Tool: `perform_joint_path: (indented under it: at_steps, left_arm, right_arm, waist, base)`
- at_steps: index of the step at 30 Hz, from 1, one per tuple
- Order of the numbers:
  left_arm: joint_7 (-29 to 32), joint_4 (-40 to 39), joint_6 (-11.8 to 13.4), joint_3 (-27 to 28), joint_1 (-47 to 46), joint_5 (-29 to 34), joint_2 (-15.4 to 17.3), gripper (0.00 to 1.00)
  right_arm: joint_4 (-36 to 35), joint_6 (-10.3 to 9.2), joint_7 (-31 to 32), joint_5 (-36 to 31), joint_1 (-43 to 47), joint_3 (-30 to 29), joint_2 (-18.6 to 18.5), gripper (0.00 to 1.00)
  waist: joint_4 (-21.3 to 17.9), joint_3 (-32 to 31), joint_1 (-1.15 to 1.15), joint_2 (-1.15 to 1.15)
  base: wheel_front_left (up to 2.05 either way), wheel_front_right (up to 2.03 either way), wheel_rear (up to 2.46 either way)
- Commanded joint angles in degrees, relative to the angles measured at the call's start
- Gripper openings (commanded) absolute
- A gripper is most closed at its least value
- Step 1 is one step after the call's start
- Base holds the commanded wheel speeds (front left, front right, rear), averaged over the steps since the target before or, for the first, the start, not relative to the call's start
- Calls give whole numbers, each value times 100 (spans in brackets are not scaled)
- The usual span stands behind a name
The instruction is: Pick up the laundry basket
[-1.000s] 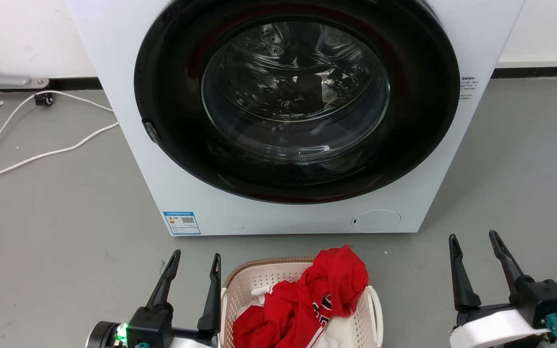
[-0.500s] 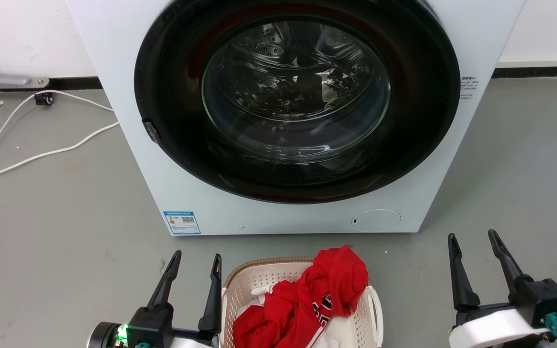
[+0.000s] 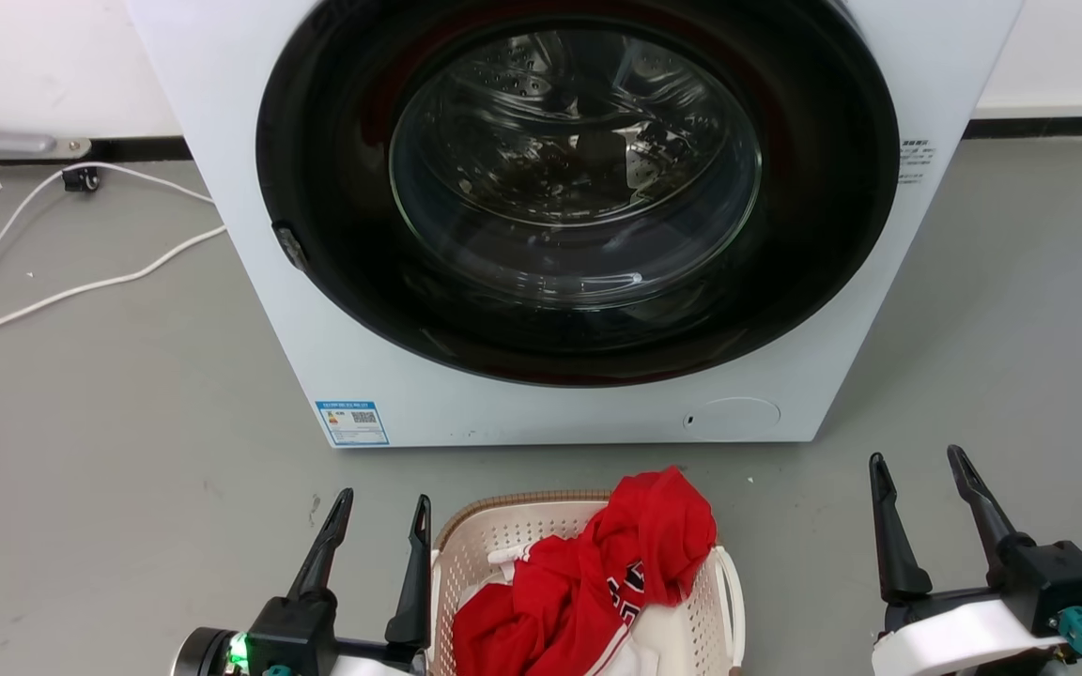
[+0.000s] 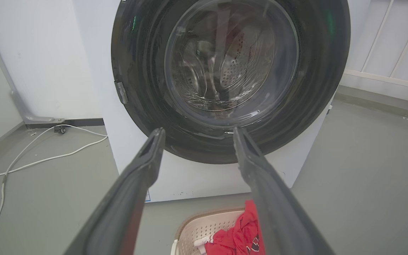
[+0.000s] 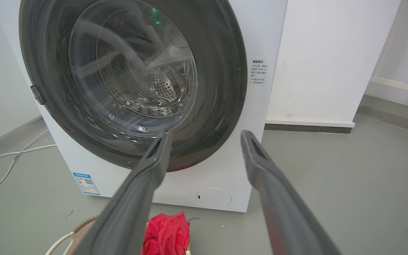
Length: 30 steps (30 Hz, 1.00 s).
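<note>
Left hand (image 3: 383,498) is spread with nothing between its fingers, the inner finger just beside the left side of the laundry basket (image 3: 480,554), and my right hand (image 3: 917,457) is spread too and empty, well apart from the basket's right handle (image 3: 734,591). The basket sits on the grey floor (image 3: 128,451) between my two hands, near the front of the white washer (image 3: 466,413). Red clothing (image 3: 635,554) is heaped in it and rises over its far rim, and a white cable (image 3: 34,300) lies on the floor off to my left.
</note>
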Motion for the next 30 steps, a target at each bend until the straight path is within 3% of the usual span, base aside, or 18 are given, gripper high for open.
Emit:
perform_joint_path:
  at_steps: [1, 8, 17, 24, 30]
  left_arm:
    - [-16, 19, 20, 22, -27, -35, -5, 100]
    - [-16, 214, 14, 72, -238, -75, -4, 100]
    - [-16, 936, -143, 303, -982, -39, -4, 100]
    - [-15, 1982, -365, 527, -1814, 40, 109, 100]
    - [-6, 3536, -555, 503, -2759, -25, 342, 100]
  right_arm:
    - [4, -2, -12, 23, -66, 8, -21, 100]
    - [291, -2, 8, -72, -247, 5, -19, 100]
    - [970, -2, 316, 71, -956, 7, -19, 100]
    - [1796, -2, 649, 163, -1765, 139, -16, 100]
    - [2794, -3, 1005, 397, -2540, 257, -17, 100]
  waist:
    - [-4, 44, 0, 0]
    - [-28, 508, 0, 0]
    - [-50, 1604, 0, 0]
    - [-102, 2434, 0, 0]
    - [-146, 2952, 0, 0]
  base:
    - [0, 0, 0]
    - [0, 0, 0]
    - [0, 0, 0]
    - [0, 0, 0]
    - [0, 0, 0]
